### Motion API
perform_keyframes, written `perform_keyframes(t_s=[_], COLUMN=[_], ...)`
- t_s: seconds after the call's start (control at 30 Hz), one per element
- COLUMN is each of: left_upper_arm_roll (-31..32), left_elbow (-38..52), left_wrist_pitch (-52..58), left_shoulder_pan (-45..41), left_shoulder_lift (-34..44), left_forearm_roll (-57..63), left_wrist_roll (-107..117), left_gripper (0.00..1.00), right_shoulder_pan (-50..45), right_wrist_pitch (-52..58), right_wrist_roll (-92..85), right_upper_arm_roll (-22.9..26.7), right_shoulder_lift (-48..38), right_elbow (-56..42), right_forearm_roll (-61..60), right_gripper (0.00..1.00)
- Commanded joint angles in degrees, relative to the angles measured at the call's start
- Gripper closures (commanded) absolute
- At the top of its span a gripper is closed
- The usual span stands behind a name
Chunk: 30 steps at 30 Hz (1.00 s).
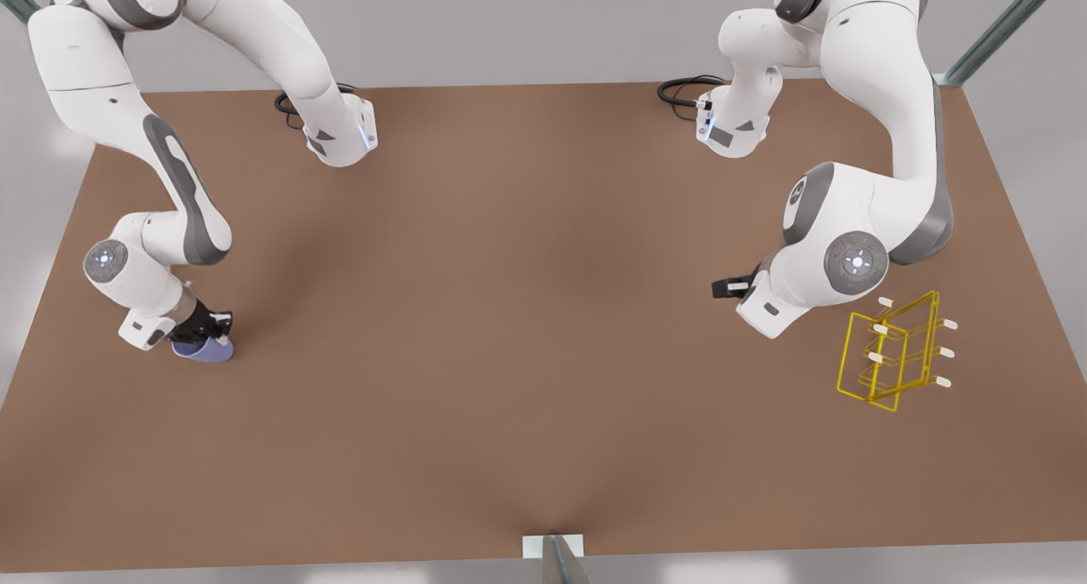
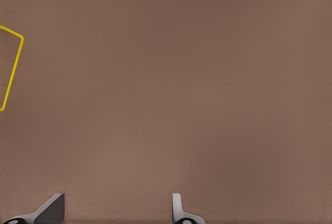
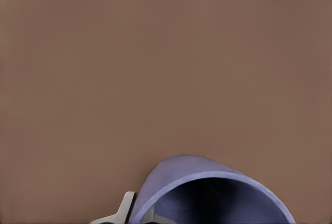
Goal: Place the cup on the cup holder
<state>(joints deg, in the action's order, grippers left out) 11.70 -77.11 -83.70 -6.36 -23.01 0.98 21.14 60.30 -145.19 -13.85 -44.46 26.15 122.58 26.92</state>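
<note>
The right gripper [image 1: 204, 334] pinches the cup's [image 1: 204, 349] rim at eight o'clock – the left gripper [image 1: 729, 288], open and empty, waits by the holder [image 1: 892, 355] at four o'clock.

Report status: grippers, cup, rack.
Right gripper on cup, front view's left. Left gripper open, waiting beside rack, front view's right. Table between them bare.

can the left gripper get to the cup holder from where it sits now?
Probably yes. The left gripper hangs open beside the cup holder with bare table between. The cup sits across the table at the right gripper.
</note>
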Motion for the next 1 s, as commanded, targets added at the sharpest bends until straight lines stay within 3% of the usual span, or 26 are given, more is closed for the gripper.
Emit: perform_keyframes(t_s=[0.0, 0.07, 0.17, 0.2, 0.27, 0.37, 0.4, 0.5, 0.57, 0.83, 0.97], left_upper_arm_roll=[0.08, 0.08, 0.17, 0.17, 0.17, 0.26, 0.26, 0.17, 0.17, 0.08, -0.01], left_elbow=[0.03, 0.03, 0.03, 0.03, 0.03, 0.65, 0.82, 0.91, 0.91, 0.83, 0.83], left_wrist_pitch=[-0.06, -0.06, -0.06, -0.06, -0.24, -0.59, -0.68, -0.5, -0.5, -0.5, -0.5], left_shoulder_pan=[-0.05, -0.05, -0.05, -0.05, -0.32, -0.85, -0.85, -0.85, -0.93, -1.11, -1.11], left_shoulder_lift=[0.07, 0.07, 0.07, 0.07, -0.1, -1.25, -1.34, -1.25, -1.25, -1.34, -1.34], left_forearm_roll=[1.56, 1.56, 1.56, 1.56, 1.65, 1.21, 1.13, 1.48, 1.56, 1.83, 1.92], left_wrist_roll=[1.19, 1.19, 1.19, 1.19, 1.28, 1.28, 1.01, 1.28, 1.28, 1.28, 1.28], left_gripper=[0.0, 0.0, 0.0, 0.0, 0.0, 0.0, 0.0, 0.0, 0.0, 0.0, 0.0], right_shoulder_pan=[2.02, 1.23, -8.43, -14.13, -28.02, -40.07, -46.84, -54.67, -62.75, -72.86, -68.12], right_wrist_pitch=[4.47, 12.12, 12.74, 13.44, 14.32, 14.5, 14.32, 14.24, 13.53, 3.16, -1.06], right_wrist_roll=[1.72, 2.51, 7.16, 9.27, 11.21, 15.08, 17.45, 24.74, 26.5, 27.47, 26.24], right_upper_arm_roll=[-3.35, -6.07, -5.55, -3.45, 5.51, 12.55, 17.21, 17.83, 22.93, 22.58, 13.44], right_shoulder_lift=[-0.75, -1.19, -1.8, -1.89, -2.68, -1.98, -1.89, 3.29, 5.22, 16.39, 22.09], right_elbow=[-0.85, -5.16, -8.32, -9.55, -12.63, -15.97, -16.85, -23.44, -26.87, -40.67, -44.44], right_forearm_roll=[0.06, -0.47, -7.5, -10.39, -16.81, -23.31, -26.57, -29.21, -34.83, -51.62, -51.71], right_gripper=[0.79, 0.79, 0.79, 0.79, 0.79, 0.79, 0.79, 0.79, 0.79, 0.79, 0.79])
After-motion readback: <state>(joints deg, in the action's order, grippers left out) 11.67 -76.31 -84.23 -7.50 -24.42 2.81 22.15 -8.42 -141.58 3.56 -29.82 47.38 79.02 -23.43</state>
